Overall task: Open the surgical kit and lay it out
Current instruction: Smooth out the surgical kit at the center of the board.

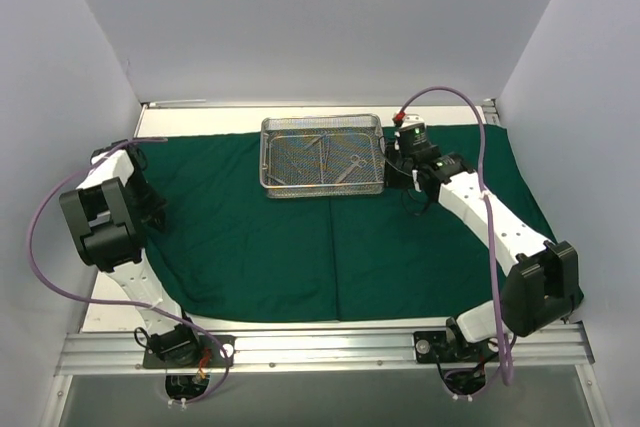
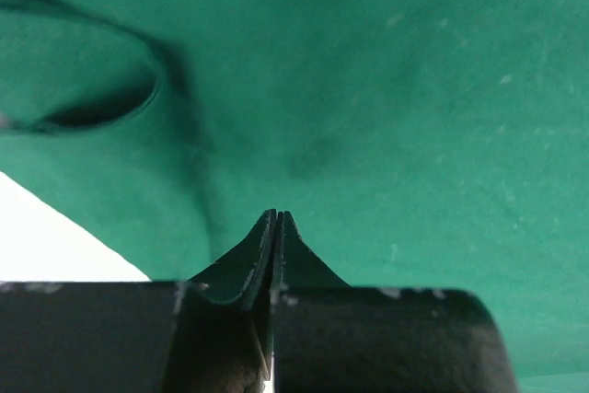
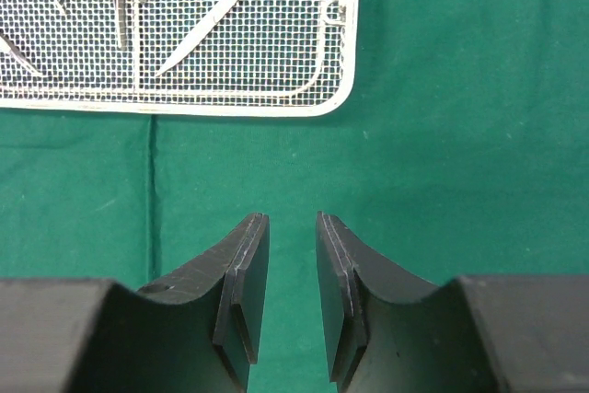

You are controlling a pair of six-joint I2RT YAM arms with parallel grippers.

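Instruments [image 1: 340,157] in tray [image 1: 290,173], on drape [image 1: 250,237]

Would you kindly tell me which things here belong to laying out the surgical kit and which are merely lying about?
Job in hand:
dark green cloth drape
rectangular silver wire-mesh tray
thin steel scissors in the tray

Not part of it:
purple cables on the arms
aluminium rail at the near edge

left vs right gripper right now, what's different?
Left gripper is shut, tips touching; right gripper stands open with an empty gap. Left gripper sits near the drape edge by a raised fold; right gripper faces a corner of the mesh tray. Both are above green drape, holding nothing.
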